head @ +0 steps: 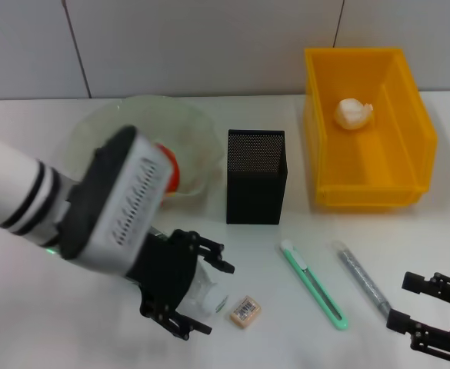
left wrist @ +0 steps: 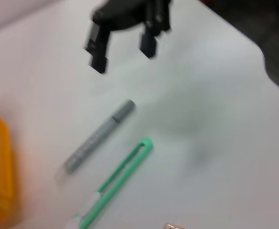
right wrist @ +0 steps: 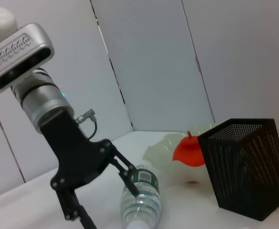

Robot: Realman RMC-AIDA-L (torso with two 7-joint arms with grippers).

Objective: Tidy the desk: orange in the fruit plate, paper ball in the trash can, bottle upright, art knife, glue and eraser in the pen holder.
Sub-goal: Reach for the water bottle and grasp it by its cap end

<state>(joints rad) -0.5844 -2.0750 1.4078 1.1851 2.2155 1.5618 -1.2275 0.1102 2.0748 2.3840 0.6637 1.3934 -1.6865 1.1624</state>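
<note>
Clear bottle [right wrist: 140, 200] (pincer-masked overhead)

One bottle [head: 209, 290], one eraser [head: 245, 311]

Black mesh metal pen holder [head: 256, 176], glossy yellow plastic bin [head: 368, 129].

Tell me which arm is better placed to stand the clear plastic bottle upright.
Left. The left gripper already straddles the lying clear plastic bottle with open fingers, while the right gripper sits far off near the grey glue stick.
</note>
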